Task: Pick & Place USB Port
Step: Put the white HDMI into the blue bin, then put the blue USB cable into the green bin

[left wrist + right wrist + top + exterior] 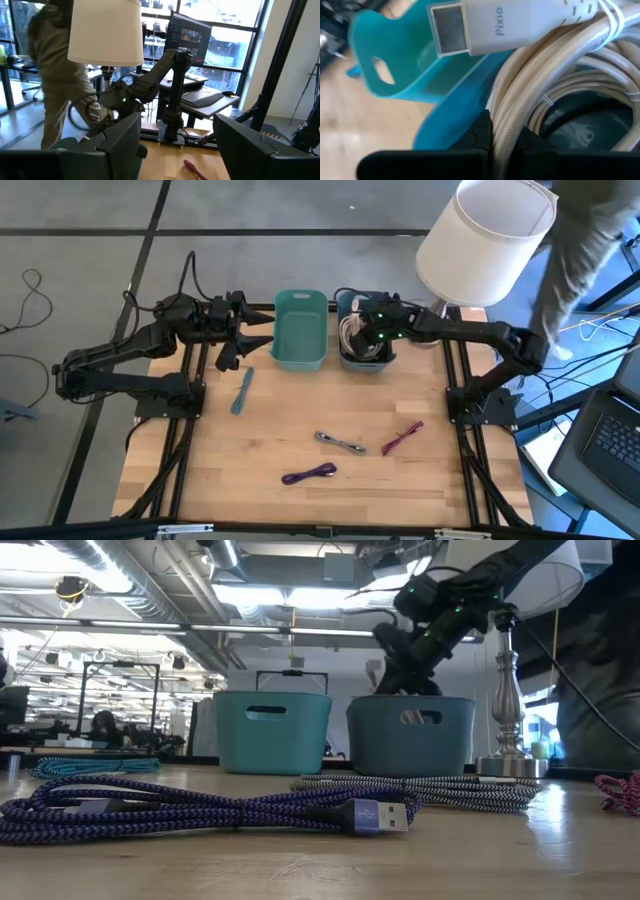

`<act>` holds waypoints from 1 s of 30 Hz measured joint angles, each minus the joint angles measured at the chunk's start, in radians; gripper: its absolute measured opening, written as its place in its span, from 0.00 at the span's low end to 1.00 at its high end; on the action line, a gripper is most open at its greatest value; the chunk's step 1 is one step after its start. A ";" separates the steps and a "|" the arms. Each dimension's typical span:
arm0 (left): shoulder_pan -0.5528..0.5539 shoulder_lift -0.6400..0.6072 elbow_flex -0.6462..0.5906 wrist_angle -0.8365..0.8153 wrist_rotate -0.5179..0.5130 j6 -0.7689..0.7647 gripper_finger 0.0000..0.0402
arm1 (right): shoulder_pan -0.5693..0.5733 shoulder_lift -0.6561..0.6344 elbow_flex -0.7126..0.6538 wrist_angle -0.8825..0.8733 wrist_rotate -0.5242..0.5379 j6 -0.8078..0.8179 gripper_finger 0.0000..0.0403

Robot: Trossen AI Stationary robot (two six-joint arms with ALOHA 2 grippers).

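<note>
A white braided USB cable (555, 75), coiled, with a white plug marked "pixio" (470, 30), sits in my right gripper (506, 137) over the dark blue bin (364, 358). In the low view that gripper (408, 675) stands just above the bin's rim (410, 700). A lighter teal bin (300, 330) stands to its left. On the table lie a teal cable (242, 390), a black-and-white cable (340, 442), a red cable (402, 438) and a purple cable (310, 473). My left gripper (245, 345) hovers open beside the teal bin, touching nothing. My right gripper pinches several strands of the white cable's coil (510, 117) between its two fingers, coming from above and pointing down into the dark blue bin. The coil and plug hang in front of the fingers inside the bin. Whether the coil rests on the bin's floor, I cannot tell.
A table lamp with a white shade (485, 235) stands at the far right corner, close to the right arm. A person (585, 240) moves beyond that corner, near a laptop (610, 435). Bare wood lies between the bins and the cables on the near half.
</note>
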 joint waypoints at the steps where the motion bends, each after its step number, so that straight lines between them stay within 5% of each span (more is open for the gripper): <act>1: 0.000 0.000 0.000 0.000 0.000 -0.007 0.60 | 0.000 0.018 0.013 -0.008 0.009 -0.013 0.04; 16: 0.000 0.000 0.000 -0.001 0.003 -0.015 0.60 | 0.000 0.168 0.049 -0.064 0.086 -0.070 0.04; 25: 0.000 0.000 0.000 -0.004 0.003 -0.015 0.60 | 0.000 0.063 0.045 -0.019 0.109 -0.088 0.33; 30: 0.000 0.000 0.000 -0.005 0.003 0.018 0.60 | 0.000 -0.019 0.045 -0.017 0.128 -0.085 0.38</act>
